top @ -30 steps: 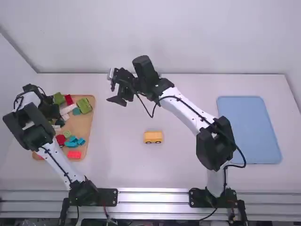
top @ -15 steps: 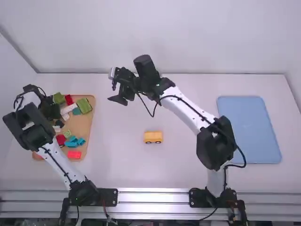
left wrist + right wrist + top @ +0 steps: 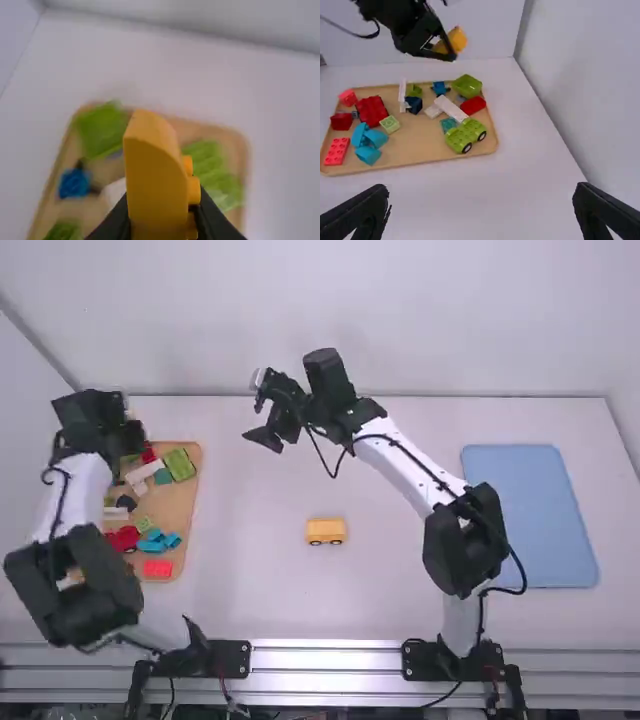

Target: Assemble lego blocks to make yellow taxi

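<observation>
The left gripper (image 3: 130,430) pinches a yellow block (image 3: 155,170) between its fingers, raised above the wooden tray (image 3: 420,142) near the tray's far end. In the left wrist view the block stands roughly upright, with one rounded corner at its upper end and studs along one side. The right gripper (image 3: 262,437) has its fingers spread wide and hangs over the counter (image 3: 240,590), to the right of the tray.

On the counter, between the tray and the blue mat (image 3: 530,520), sits a yellow wheeled base (image 3: 325,531), apart from both grippers, its dark wheels towards the arm bases.

The tray lies at the counter's left side with loose pieces on it. Towards its far end are a green wheeled base (image 3: 462,136), a teal block (image 3: 449,125) just beside it, a long white bar (image 3: 451,107), a red block (image 3: 473,105) and a green hollow piece (image 3: 466,86). Farther along are a dark blue block (image 3: 414,105) and a small pale green block (image 3: 390,124). Near the opposite end, light blue pieces (image 3: 368,154) lie clustered beside a flat red brick (image 3: 337,151), with a studded red block (image 3: 371,111) nearby.
</observation>
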Tool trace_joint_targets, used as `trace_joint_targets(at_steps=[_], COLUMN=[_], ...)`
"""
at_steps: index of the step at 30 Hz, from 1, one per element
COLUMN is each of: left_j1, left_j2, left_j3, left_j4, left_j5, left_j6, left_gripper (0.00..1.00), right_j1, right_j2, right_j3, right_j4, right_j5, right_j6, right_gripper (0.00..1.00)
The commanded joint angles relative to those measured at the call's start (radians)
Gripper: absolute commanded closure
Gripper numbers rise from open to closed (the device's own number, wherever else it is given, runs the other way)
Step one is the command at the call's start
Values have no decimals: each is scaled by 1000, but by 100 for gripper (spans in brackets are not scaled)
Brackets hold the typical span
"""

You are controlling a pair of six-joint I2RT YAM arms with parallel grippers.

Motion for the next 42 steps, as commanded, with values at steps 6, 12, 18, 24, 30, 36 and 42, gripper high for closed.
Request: trace_joint_targets(at_steps=[6,12,18,24,30,36,42], left_j1=[-460,-597,-596,-597,-607,-658,-674], left_j2=[-262,-279,-259,-257,-220,-167,-145], left_j3=[-493,-564,-555,-546,-546,-546,-547], left_j4=[517,648,682,733,779,863,917], left_j5=[39,-80,60,177,180,159,131], left_j6=[-13,-115,-115,-150,-178,-164,-190], left_gripper=[89,89,92,93,94,96,96], right_j1=[-12,-103,-165,-166,-181,-146,-140], right_j2=[14,-44,-144,-150,-150,-150,-150], right_j3=[-47,-241,-495,-642,-654,-654,-654], right_j4=[100,353,623,926,930,938,912], right_j5=[-6,-224,-149,-193,-232,-225,-135], right_j6=[212,310,415,602,645,705,701], right_gripper=[1,12,5,5,10,17,20])
